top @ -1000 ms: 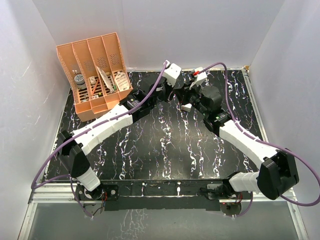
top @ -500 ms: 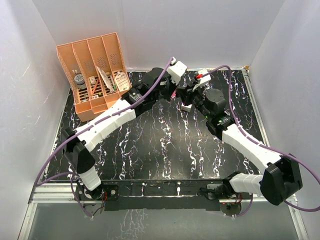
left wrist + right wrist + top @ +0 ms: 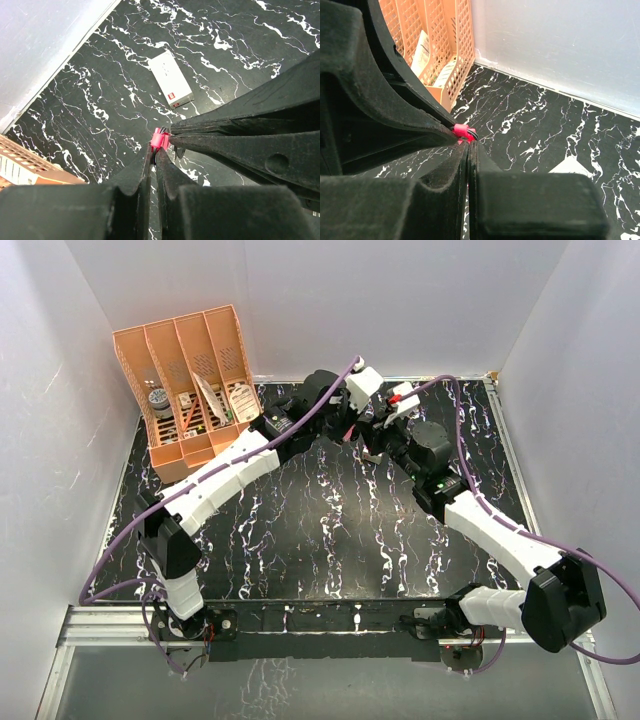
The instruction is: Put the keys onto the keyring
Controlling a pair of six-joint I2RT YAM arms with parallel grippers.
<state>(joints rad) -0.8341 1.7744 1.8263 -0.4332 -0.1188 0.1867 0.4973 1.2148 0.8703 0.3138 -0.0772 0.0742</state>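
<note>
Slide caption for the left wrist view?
Left end effector and right end effector meet at the pink keyring above the table; white box beyond.

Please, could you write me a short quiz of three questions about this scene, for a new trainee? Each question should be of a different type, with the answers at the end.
1. True or false: the small white box lies inside the orange desk organizer.
2. Where do the left gripper and the right gripper meet? A. over the far part of the table; B. over the organizer; C. at the table's near edge.
3. Fill in: the left gripper is ____ on the pink keyring.
Key: 1 false, it lies on the table; 2 A; 3 shut.
</note>
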